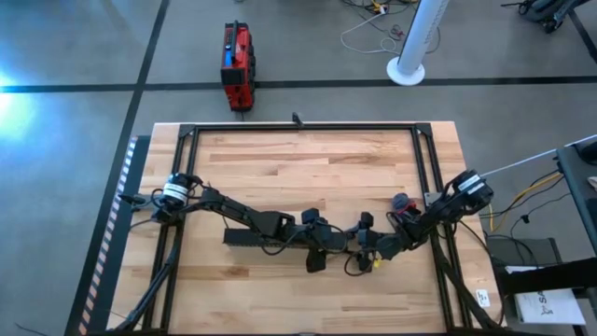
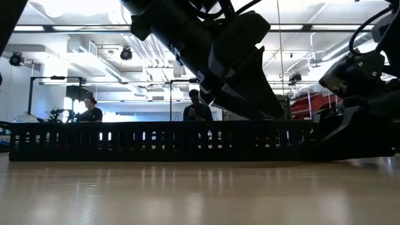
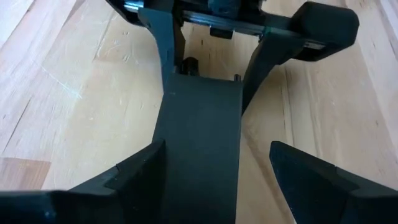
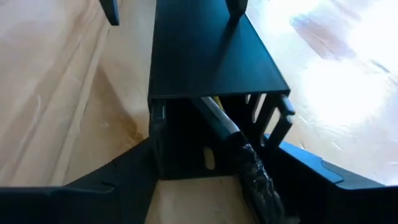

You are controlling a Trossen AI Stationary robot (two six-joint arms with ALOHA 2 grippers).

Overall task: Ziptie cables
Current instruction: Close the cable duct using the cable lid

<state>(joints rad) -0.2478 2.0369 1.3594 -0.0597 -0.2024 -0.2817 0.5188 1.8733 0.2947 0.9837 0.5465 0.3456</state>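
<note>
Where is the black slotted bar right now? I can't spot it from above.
The black slotted bar lies lengthwise across the table's middle in the low view, beneath both arms; from above it runs beneath the left arm and left hand toward the right hand.

Count — two arms, one black slotted bar, one red case on floor — two people behind.

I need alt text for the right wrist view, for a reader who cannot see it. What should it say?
A long black slotted bar with a flat lid lies on the wooden table, its open end facing the camera. A cable bundle wrapped in dark material comes out of that end, between the right gripper's two spread dark fingers.
</note>
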